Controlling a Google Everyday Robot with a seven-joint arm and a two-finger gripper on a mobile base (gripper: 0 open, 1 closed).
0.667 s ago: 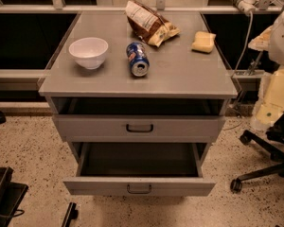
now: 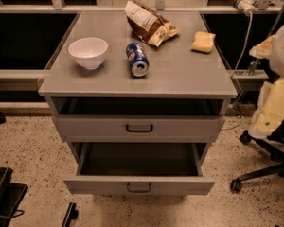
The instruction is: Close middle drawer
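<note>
The middle drawer (image 2: pixel 139 186) is pulled far out of the grey cabinet, and its dark inside looks empty. A small dark loop handle sits at the centre of its front. Above it, the taller-fronted top drawer (image 2: pixel 139 126) stands slightly out, with a dark gap under the cabinet top. The lowest drawer is hidden beneath the open one. My gripper shows in part. Its cream-white fingers appear at the right edge, beside the cabinet and apart from the drawers.
On the cabinet top (image 2: pixel 180 74) are a white bowl (image 2: pixel 88 52), a blue can lying on its side (image 2: pixel 137 59), a chip bag (image 2: pixel 149 22) and a yellow sponge (image 2: pixel 203 41). An office chair base (image 2: pixel 255 174) stands at the right. A black object (image 2: pixel 2 193) is at the lower left.
</note>
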